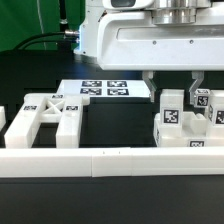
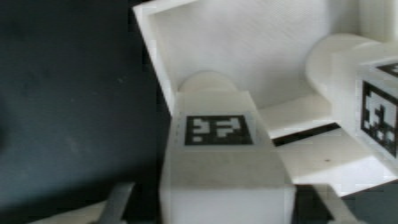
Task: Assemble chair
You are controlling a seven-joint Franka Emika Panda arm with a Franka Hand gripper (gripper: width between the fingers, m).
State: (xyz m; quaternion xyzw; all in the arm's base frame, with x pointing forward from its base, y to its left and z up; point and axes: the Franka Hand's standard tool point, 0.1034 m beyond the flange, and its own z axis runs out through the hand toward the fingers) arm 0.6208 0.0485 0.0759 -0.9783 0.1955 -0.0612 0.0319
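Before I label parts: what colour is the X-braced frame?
White; the frame shows best in the exterior view.

**Setting:** robotics laboratory, test bench.

**Evidence recorded:**
- A white robot arm stood over a matte black table.
- A flat marker board, printed with black-and-white square tags, lay on that table.
- Glossy white chair pieces carried similar tags, one of them seen close up in the wrist view.
- A long low white rail edged the work area.
- A dark cable ran before a green backdrop.
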